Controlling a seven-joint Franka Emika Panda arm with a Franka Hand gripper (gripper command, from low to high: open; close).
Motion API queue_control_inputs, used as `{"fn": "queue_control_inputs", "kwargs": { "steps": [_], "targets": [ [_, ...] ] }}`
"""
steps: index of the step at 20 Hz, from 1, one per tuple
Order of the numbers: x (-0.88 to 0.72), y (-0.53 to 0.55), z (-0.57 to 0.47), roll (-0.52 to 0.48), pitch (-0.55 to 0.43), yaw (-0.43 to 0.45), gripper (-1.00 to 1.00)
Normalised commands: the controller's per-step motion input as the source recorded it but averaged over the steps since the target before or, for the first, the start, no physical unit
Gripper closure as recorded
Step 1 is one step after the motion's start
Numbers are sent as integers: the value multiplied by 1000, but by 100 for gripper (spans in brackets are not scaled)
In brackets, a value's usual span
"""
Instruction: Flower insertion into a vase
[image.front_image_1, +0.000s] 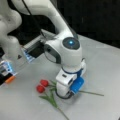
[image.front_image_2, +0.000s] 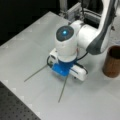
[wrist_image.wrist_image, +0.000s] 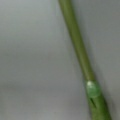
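Two flowers with red heads (image.front_image_1: 42, 85) and green stems lie on the grey table, heads together and stems spreading apart. My gripper (image.front_image_1: 64, 92) is down at table level over their stems, just right of the heads in a front view; its fingers are hidden under the white hand and blue block (image.front_image_2: 61, 69). Two thin stem ends (image.front_image_2: 63, 88) stick out from beneath the hand. The wrist view is filled by one green stem (wrist_image.wrist_image: 80, 55) with a node, very close below the camera. The dark brown vase (image.front_image_2: 112, 62) stands upright at a front view's right, apart from the gripper, with nothing showing in it.
A metal rail frame (image.front_image_1: 32, 47) runs behind the arm's base. An orange item (image.front_image_1: 10, 79) sits at a front view's left edge. A black perforated board (image.front_image_2: 15, 105) borders the table at a front view's bottom left.
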Motion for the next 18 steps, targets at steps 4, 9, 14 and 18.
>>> {"fn": "queue_control_inputs", "kwargs": {
  "steps": [4,9,14,18],
  "targets": [
    [139,-8,-30,126,18,-163,-100],
    [149,0,-33,138,18,-160,-100],
    [152,-8,3,119,15,-126,-100],
    [149,-8,9,116,18,-121,-100]
  ]
}}
